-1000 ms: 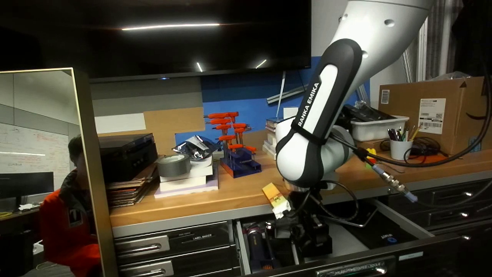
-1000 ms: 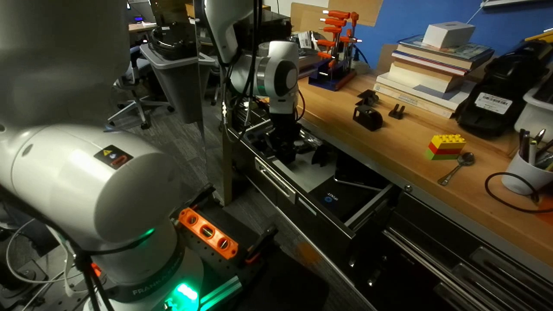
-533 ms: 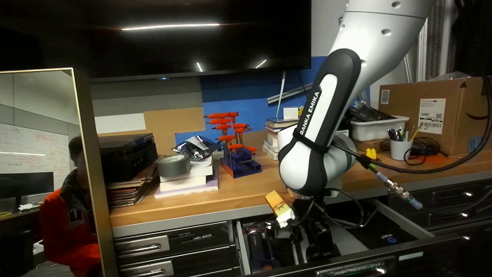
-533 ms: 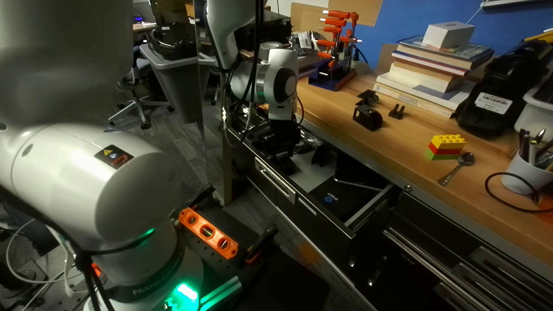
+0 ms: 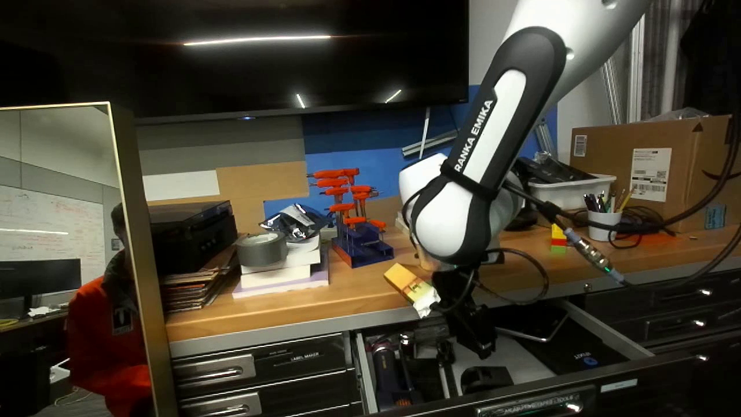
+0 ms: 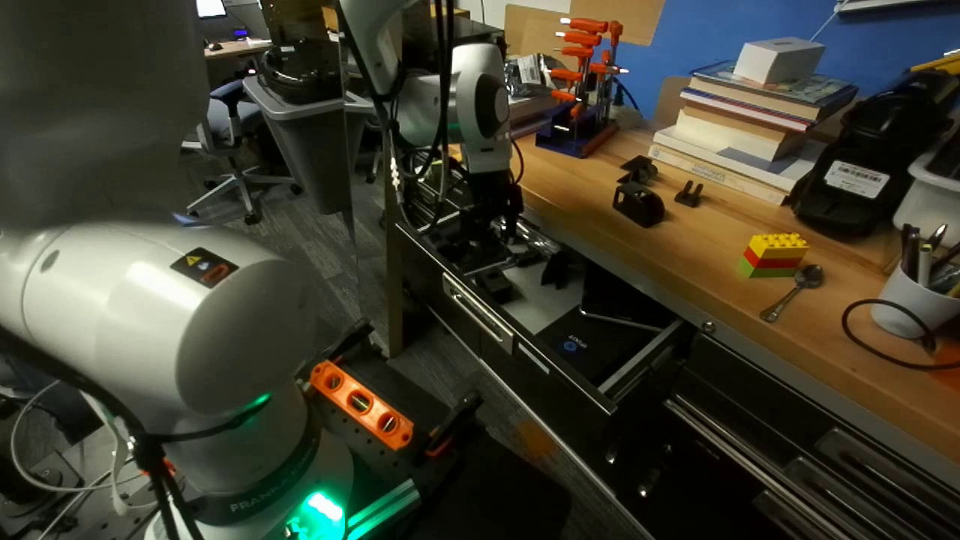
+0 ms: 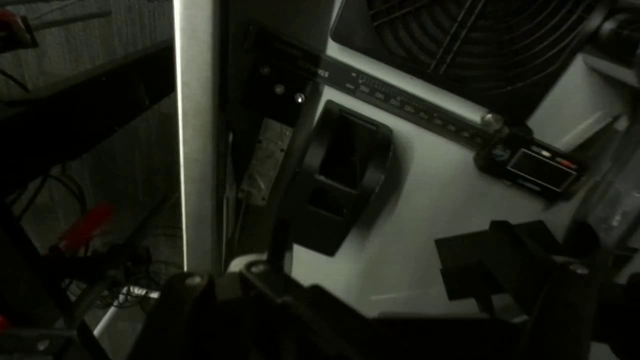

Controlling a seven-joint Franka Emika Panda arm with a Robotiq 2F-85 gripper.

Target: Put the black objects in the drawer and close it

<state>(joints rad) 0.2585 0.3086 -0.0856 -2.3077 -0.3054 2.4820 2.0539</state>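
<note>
The drawer (image 5: 613, 333) (image 6: 641, 360) stands pulled out from the bench. On its pale floor lies a chunky black object (image 7: 320, 215) with a rounded opening, near the drawer front; it also shows in both exterior views (image 5: 486, 377) (image 6: 493, 283). A second black object (image 7: 465, 250), angular, rests deeper in the drawer (image 6: 556, 270). My gripper (image 7: 430, 250) hangs above them inside the drawer's outline, fingers spread wide and nothing held. Its tips stay apart from the chunky piece in an exterior view (image 5: 483, 344). Several more small black pieces (image 6: 638, 205) sit on the bench top.
Inside the drawer are a digital caliper (image 7: 542, 170), a round black grille (image 7: 490, 45), a flashlight (image 5: 385, 368) and a flat black kit (image 5: 570, 353). On the bench are a toy brick block (image 6: 775, 255), a spoon (image 6: 806, 277), books (image 6: 750, 112) and a hex-key stand (image 5: 362, 243).
The gripper went down toward the drawer floor with the chunky black object, opened, let it go and rose toward the bench. The object stays in the drawer.
</note>
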